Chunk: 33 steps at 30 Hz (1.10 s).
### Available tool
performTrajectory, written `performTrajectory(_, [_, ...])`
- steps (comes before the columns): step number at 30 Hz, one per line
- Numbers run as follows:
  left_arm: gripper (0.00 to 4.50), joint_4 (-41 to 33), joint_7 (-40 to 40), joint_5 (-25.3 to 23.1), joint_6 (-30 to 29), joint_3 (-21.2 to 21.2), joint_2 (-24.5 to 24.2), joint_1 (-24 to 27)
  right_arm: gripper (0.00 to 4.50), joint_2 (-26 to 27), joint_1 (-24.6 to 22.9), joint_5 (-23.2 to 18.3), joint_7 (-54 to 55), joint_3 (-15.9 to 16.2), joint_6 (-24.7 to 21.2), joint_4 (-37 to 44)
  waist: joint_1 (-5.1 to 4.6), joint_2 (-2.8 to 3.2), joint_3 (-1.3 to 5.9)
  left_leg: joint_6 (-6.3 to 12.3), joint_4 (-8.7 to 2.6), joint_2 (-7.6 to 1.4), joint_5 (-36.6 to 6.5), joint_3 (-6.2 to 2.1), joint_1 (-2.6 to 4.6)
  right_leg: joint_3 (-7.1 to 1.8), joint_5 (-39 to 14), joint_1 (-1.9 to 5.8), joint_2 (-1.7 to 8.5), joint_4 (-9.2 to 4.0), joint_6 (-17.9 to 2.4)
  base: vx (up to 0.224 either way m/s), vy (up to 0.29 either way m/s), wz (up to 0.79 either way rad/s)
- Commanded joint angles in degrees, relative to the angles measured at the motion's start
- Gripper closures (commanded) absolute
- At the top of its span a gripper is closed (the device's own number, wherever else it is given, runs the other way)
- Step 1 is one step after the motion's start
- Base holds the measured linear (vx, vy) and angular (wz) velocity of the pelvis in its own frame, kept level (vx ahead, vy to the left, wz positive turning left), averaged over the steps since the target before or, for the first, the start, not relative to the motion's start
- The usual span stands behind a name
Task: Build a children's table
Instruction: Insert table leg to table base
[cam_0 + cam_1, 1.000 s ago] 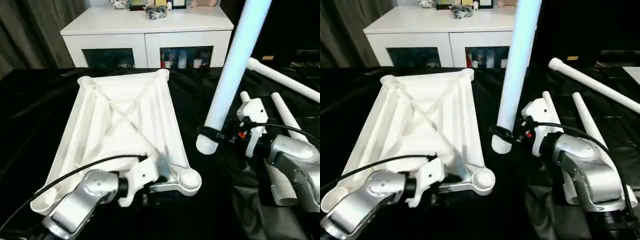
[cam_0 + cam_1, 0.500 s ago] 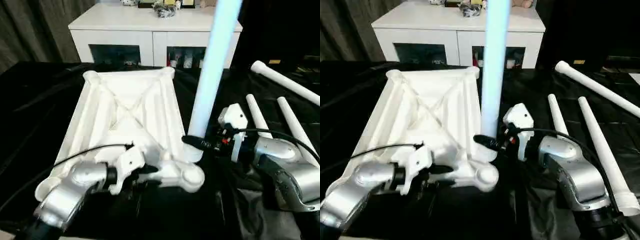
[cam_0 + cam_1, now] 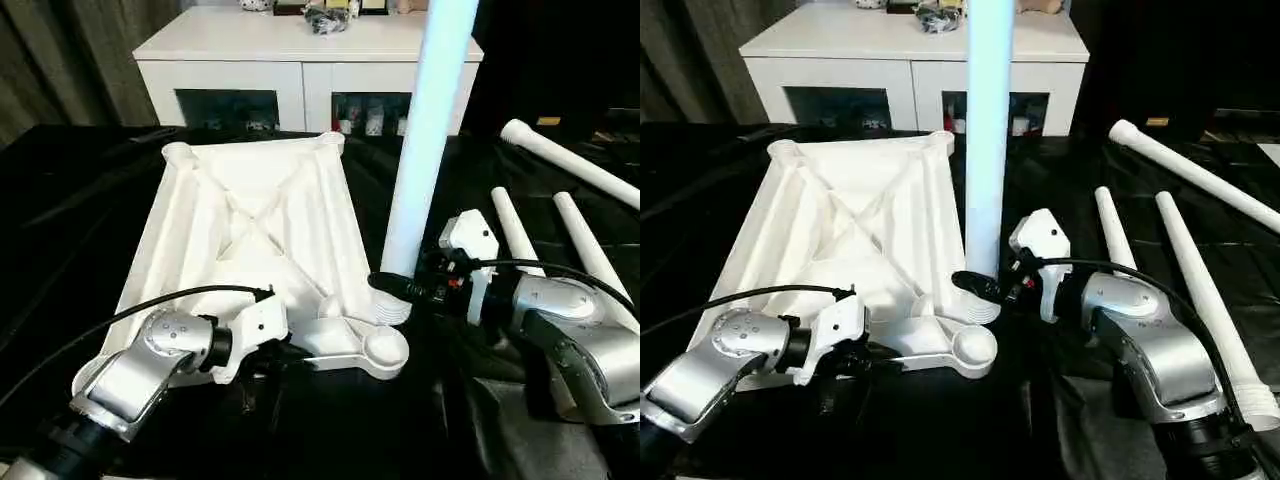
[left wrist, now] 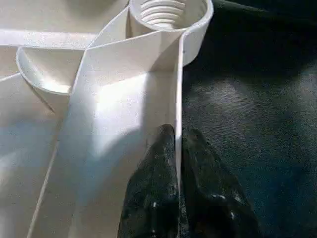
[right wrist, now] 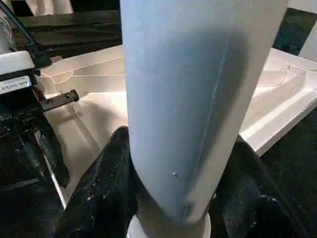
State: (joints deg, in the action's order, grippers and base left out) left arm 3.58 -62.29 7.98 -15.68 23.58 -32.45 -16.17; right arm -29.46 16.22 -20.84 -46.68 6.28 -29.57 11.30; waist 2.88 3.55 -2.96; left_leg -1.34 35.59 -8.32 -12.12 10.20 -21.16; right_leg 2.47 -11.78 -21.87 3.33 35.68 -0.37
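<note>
table top (image 3: 250, 225) upside down on black sheet (image 3: 80, 200), X-ribs up | left gripper (image 4: 177, 148) pinched on its near rim | right gripper (image 3: 985, 287) clamps upright leg (image 3: 988, 140) by near-right socket (image 3: 383, 347) | three spare legs (image 3: 1200, 290) right | white cabinet (image 3: 300, 60) behind

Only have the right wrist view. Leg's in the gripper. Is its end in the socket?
Observer: No. The leg stands upright in the right gripper, with its end just behind the near right socket, which is empty.
Operator: What's the left gripper doing?
Observer: The left gripper is shut on the top's near edge wall, close to that socket.
Operator: Other legs?
Observer: Three spare legs lie on the black cloth to the robot's right.
</note>
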Motion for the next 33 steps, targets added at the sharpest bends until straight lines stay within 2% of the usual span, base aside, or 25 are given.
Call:
performTrajectory(1, [4.44, 0.81, 0.76, -0.95, 0.77, 0.36, 0.02, -0.69, 2.66, -0.14, 0.14, -0.38, 0.10, -0.98, 0.48, 1.72, 0.00, 0.07, 3.23, -0.10, -5.08, -4.79, -12.91, -2.27, 0.85, -3.20, -9.84, 2.07, 5.38, -4.41, -14.14, 0.000, 0.000, 0.00])
performTrajectory(8, [4.48, 1.16, -0.38, -2.95, 1.85, 1.16, -1.05, 0.00, 2.66, 0.84, -0.30, -0.92, 0.92, -1.12, -0.08, 1.90, -0.24, 0.14, 3.20, 0.08, -5.14, -4.77, -13.09, -2.38, 0.74, -3.17, -9.71, 2.13, 5.38, -4.39, -14.12, 0.000, 0.000, 0.00])
performTrajectory(9, [4.48, -0.13, -1.29, -3.24, 1.24, 1.98, -1.77, 0.87, 2.66, 1.27, -0.37, -2.49, 1.37, -2.13, -1.63, 2.06, -0.33, 0.25, 3.19, 0.01, -5.19, -4.78, -13.58, -2.39, 0.84, -3.15, -10.38, 2.09, 5.40, -4.44, -14.17, 0.000, 0.000, 0.00])
performTrajectory(11, [4.50, -0.44, -1.43, -3.27, 1.04, 2.15, -1.89, 1.09, 2.67, 1.33, -0.41, -2.87, 1.41, -2.34, -2.00, 2.12, -0.51, 0.31, 3.09, -0.10, -5.28, -4.81, -14.29, -2.44, 0.83, -3.13, -10.93, 2.06, 5.29, -4.48, -14.08, 0.000, 0.000, 0.00])
performTrajectory(12, [4.50, -0.81, -0.93, -3.98, 0.95, 2.73, -1.89, 1.58, 2.67, 1.59, -0.34, -4.29, 1.42, -3.24, -3.21, 2.07, -0.51, 1.08, 3.11, -0.30, -5.24, -4.81, -14.49, -2.53, 0.94, -3.14, -10.99, 2.00, 5.33, -4.38, -14.07, 0.000, 0.000, 0.00])
performTrajectory(13, [4.50, -0.77, -0.38, -4.51, 1.01, 3.01, -1.70, 1.61, 2.67, 1.62, -0.19, -5.00, 1.30, -3.77, -3.79, 1.95, -0.66, 0.64, 3.14, -0.26, -5.27, -4.81, -14.80, -2.45, 0.95, -3.15, -10.89, 2.09, 5.29, -4.58, -14.02, 0.000, 0.000, 0.00])
performTrajectory(15, [4.50, -0.71, 1.14, -5.43, 0.33, 3.01, -1.43, 1.60, 2.67, 1.67, 0.17, -5.70, 1.23, -4.28, -4.51, 1.74, -0.79, 0.45, 3.19, 0.12, -5.21, -4.71, -13.92, -2.41, 0.78, -3.16, -10.55, 2.20, 5.28, -4.50, -13.95, 0.000, 0.000, 0.00])
performTrajectory(16, [4.50, -0.63, 3.60, -6.18, -0.76, 2.42, -0.38, 1.39, 2.67, 1.46, 0.58, -6.03, 1.16, -4.76, -5.02, 1.32, -0.90, -0.37, 3.24, 0.43, -5.14, -4.71, -13.34, -2.21, 0.74, -3.17, -11.21, 2.18, 5.28, -4.65, -13.77, 0.000, 0.000, 0.00])
performTrajectory(18, [4.50, -0.54, 5.28, -6.50, -1.33, 1.86, 0.46, 1.31, 2.67, 1.33, 0.70, -6.02, 1.16, -4.98, -5.19, 1.08, -0.72, 0.21, 3.14, 0.51, -5.01, -4.74, -13.17, -2.21, 0.87, -3.20, -13.22, 1.97, 5.43, -4.78, -13.55, 0.000, 0.000, 0.00])
performTrajectory(19, [4.50, -0.76, 10.17, -5.32, -3.57, -0.78, 3.72, 1.39, 2.67, 1.53, 0.62, -6.26, 1.85, -5.59, -5.71, 0.62, -0.76, -0.25, 3.14, 0.54, -4.95, -4.75, -12.96, -2.16, 0.80, -3.22, -14.30, 2.09, 5.48, -4.78, -13.41, 0.000, 0.000, 0.00])
performTrajectory(20, [4.50, -0.86, 12.01, -5.46, -4.71, -1.38, 4.67, 1.16, 2.67, 1.73, 0.76, -6.38, 2.43, -5.80, -6.18, 0.34, -0.74, 0.14, 3.09, 0.39, -4.86, -4.76, -13.34, -2.13, 0.95, -3.22, -15.44, 1.87, 5.44, -5.02, -13.23, 0.000, 0.000, 0.00])
performTrajectory(23, [4.50, -0.98, 13.75, -5.75, -5.94, -1.91, 5.58, 0.85, 2.67, 2.07, 1.00, -6.77, 3.47, -5.94, -7.20, 0.40, -0.93, -0.24, 3.11, 0.52, -5.00, -4.55, -13.02, -2.32, 0.53, -3.10, -16.60, 2.08, 5.29, -5.18, -12.08, 0.000, 0.000, 0.00])
performTrajectory(24, [4.50, -0.93, 14.30, -6.09, -5.95, -1.89, 5.90, 0.85, 2.67, 2.14, 0.62, -7.42, 3.70, -5.99, -8.08, 1.26, -1.37, -0.90, 3.02, 0.83, -5.10, -4.38, -12.57, -2.44, -0.07, -2.98, -17.20, 2.47, 5.31, -5.12, -11.52, 0.000, 0.000, 0.00])
performTrajectory(25, [4.50, -0.90, 14.60, -6.09, -6.41, -2.09, 6.18, 0.83, 2.67, 2.20, 0.39, -8.03, 3.79, -6.02, -8.96, 1.99, -1.44, -1.42, 3.00, 1.20, -5.10, -4.30, -12.53, -2.50, -0.20, -2.84, -19.66, 2.47, 5.34, -5.34, -10.42, 0.000, 0.000, 0.00])
performTrajectory(27, [4.50, -0.07, 14.33, -5.70, -6.21, -2.71, 6.07, 0.68, 2.67, 3.06, 0.33, -8.49, 3.97, -5.35, -10.02, 2.28, -1.31, -0.89, 2.98, 1.30, -4.89, -4.25, -12.23, -2.58, 0.02, -2.96, -22.45, 2.04, 5.53, -5.63, -9.55, 0.000, 0.000, 0.00])
performTrajectory(28, [4.50, 0.05, 14.10, -5.38, -6.25, -2.81, 6.20, 0.65, 2.67, 3.00, 0.23, -8.11, 3.69, -4.91, -9.84, 1.96, -1.56, -0.68, 3.00, 1.16, -4.96, -4.30, -12.24, -2.62, -0.06, -2.89, -21.47, 1.97, 5.31, -5.70, -9.60, 0.000, 0.000, 0.00])
performTrajectory(30, [4.50, 0.27, 14.01, -5.52, -6.29, -2.52, 6.53, 0.40, 2.67, 2.80, 0.09, -7.40, 2.99, -4.12, -9.18, 0.79, -1.43, -1.04, 3.07, 1.16, -4.98, -4.47, -12.28, -2.55, 0.26, -2.97, -19.51, 1.74, 5.24, -5.57, -10.15, 0.000, 0.000, 0.00])
performTrajectory(33, [4.50, 0.97, 14.29, -5.72, -6.23, -2.30, 6.49, -0.23, 2.67, 3.23, 0.83, -6.33, 3.01, -3.21, -8.12, -1.49, -1.25, -0.65, 3.10, 1.32, -4.89, -4.39, -11.85, -2.39, 0.35, -3.03, -17.27, 1.77, 5.29, -5.35, -11.43, 0.000, 0.000, 0.00])
